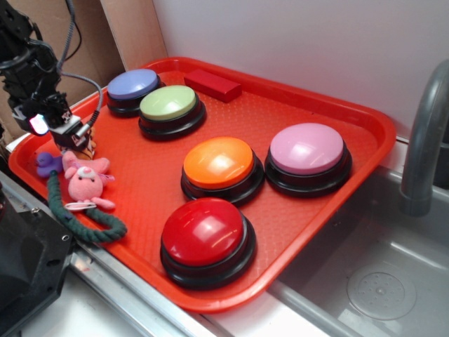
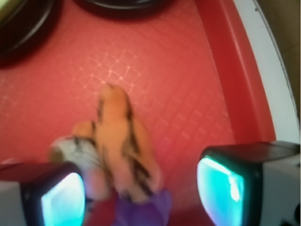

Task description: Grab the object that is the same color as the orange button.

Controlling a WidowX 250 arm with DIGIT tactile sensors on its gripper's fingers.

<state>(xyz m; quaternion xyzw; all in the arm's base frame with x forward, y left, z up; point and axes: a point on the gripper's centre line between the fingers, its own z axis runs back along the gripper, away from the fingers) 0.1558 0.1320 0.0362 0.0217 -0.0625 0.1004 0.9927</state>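
Nearest the exterior camera, the red tray (image 1: 365,140) held the red button (image 1: 207,235), then the orange button (image 1: 219,163), pink, green and blue domes and a red block. By its left rim lay a green rope (image 1: 84,219), pink plush (image 1: 85,181) and purple plush (image 1: 46,163). The gripper (image 2: 141,188) stood with jaws apart, the striped orange tiger (image 2: 120,146) lying between its fingers on the tray floor, against the purple plush.

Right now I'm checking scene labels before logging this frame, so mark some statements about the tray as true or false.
1. The plush tiger lies between the open end effector fingers. True.
2. The orange button sits between the red button and the green button. True.
3. The pink plush rests on a button. False; it lies on the red tray.
4. The tray holds three buttons. False; five.
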